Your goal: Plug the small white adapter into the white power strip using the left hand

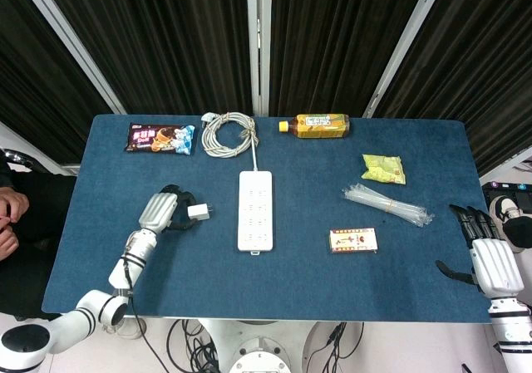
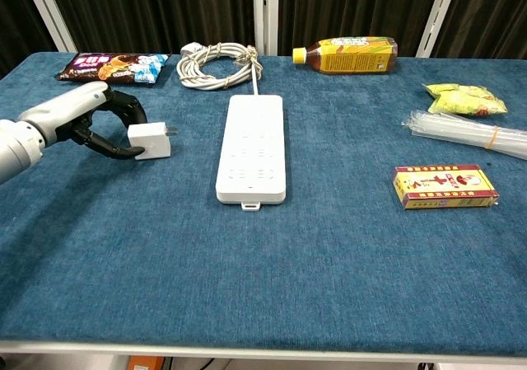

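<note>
The small white adapter sits just left of the white power strip, tilted, with its prongs pointing toward the strip. My left hand grips it from the left, fingers curled on the far side and thumb on the near side. A gap remains between the adapter and the strip. The strip lies lengthwise in the middle of the blue table. My right hand rests off the table's front right corner, fingers apart and holding nothing; the chest view does not show it.
A coiled white cable lies behind the strip, with a snack pack to its left and a lying bottle to its right. A yellow-green packet, clear plastic bundle and red box lie right of the strip.
</note>
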Robot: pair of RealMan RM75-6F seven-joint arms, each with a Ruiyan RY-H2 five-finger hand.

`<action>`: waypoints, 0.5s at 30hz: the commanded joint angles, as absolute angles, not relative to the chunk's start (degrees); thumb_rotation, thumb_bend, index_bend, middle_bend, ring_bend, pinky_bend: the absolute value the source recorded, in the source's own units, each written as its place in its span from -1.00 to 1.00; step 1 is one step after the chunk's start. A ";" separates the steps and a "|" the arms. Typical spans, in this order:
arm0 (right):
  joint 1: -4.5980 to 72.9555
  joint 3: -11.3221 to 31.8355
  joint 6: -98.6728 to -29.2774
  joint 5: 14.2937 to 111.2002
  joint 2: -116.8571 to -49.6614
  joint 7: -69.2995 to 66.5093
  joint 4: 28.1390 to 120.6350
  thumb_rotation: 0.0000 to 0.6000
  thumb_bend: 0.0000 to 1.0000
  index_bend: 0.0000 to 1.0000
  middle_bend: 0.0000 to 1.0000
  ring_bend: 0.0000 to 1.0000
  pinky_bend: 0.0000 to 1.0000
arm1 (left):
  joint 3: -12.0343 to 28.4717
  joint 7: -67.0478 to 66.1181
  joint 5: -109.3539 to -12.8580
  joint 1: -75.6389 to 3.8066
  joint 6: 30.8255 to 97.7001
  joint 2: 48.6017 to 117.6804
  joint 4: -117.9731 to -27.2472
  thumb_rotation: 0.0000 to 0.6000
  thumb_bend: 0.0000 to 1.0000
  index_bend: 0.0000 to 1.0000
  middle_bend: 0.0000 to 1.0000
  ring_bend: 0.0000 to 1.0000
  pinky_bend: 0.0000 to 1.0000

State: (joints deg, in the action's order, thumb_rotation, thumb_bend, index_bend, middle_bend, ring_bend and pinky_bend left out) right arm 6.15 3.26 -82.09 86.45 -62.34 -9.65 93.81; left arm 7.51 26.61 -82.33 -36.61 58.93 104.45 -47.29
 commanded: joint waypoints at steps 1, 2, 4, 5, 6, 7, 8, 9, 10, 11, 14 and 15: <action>6.17 3.26 -82.06 86.46 -62.35 -9.68 93.78 1.00 -0.84 -1.00 -0.80 -1.00 -1.00 | 7.38 26.64 -83.12 -37.13 59.55 103.67 -47.33 1.00 -0.02 0.18 0.24 -0.18 -0.60; 6.14 3.26 -82.12 86.47 -62.33 -9.69 93.74 1.00 -0.84 -1.00 -0.80 -1.00 -1.00 | 7.21 26.10 -83.64 -37.46 59.59 102.47 -48.01 1.00 -0.01 0.18 0.25 -0.18 -0.59; 6.08 3.28 -82.20 86.40 -62.33 -9.75 93.65 1.00 -0.84 -1.00 -0.80 -1.00 -1.00 | 6.61 23.91 -84.53 -38.25 58.62 99.39 -49.98 1.00 0.02 0.19 0.26 -0.17 -0.59; 6.04 3.28 -82.20 86.33 -62.33 -9.83 93.61 1.00 -0.84 -1.00 -0.80 -1.00 -1.00 | 6.28 21.79 -85.13 -38.87 57.91 96.81 -51.95 1.00 0.02 0.20 0.27 -0.17 -0.59; 6.01 3.26 -82.24 86.34 -62.35 -9.89 93.56 1.00 -0.84 -1.00 -0.80 -1.00 -1.00 | 6.15 20.06 -85.41 -39.30 57.37 94.79 -53.65 1.00 0.02 0.20 0.27 -0.17 -0.59; 5.96 3.25 -82.28 86.33 -62.40 -9.97 93.49 1.00 -0.84 -1.00 -0.80 -1.00 -1.00 | 6.03 18.20 -85.58 -39.72 56.69 92.70 -55.50 1.00 0.02 0.20 0.27 -0.17 -0.60; 5.91 3.24 -82.33 86.31 -62.45 -10.05 93.42 1.00 -0.84 -1.00 -0.80 -1.00 -1.00 | 5.84 16.31 -85.70 -40.15 55.75 90.54 -57.48 1.00 0.02 0.20 0.27 -0.17 -0.60; 5.83 3.21 -82.37 86.24 -62.54 -10.16 93.30 1.00 -0.84 -1.00 -0.80 -1.00 -1.00 | 5.59 13.40 -85.52 -40.80 53.94 87.61 -60.20 1.00 0.02 0.20 0.27 -0.17 -0.60; 5.78 3.19 -82.40 86.20 -62.61 -10.21 93.22 1.00 -0.85 -1.00 -0.80 -1.00 -1.00 | 5.40 10.77 -85.20 -41.36 52.27 85.44 -62.27 1.00 0.02 0.20 0.26 -0.17 -0.60; 5.73 3.15 -82.43 86.20 -62.70 -10.25 93.14 1.00 -0.85 -1.00 -0.80 -1.00 -1.00 | 5.17 6.89 -84.47 -42.17 49.76 82.64 -65.08 1.00 0.02 0.19 0.26 -0.17 -0.60; 5.63 3.09 -82.52 86.23 -62.87 -10.25 93.04 1.00 -0.85 -1.00 -0.80 -1.00 -1.00 | 4.98 -1.92 -81.39 -43.93 43.96 77.50 -71.45 1.00 0.02 0.19 0.25 -0.17 -0.62; 5.59 3.07 -82.57 86.25 -62.90 -10.22 93.04 1.00 -0.85 -1.00 -0.80 -1.00 -1.00 | 5.02 -5.34 -79.74 -44.58 42.07 76.05 -73.81 1.00 0.02 0.18 0.24 -0.17 -0.63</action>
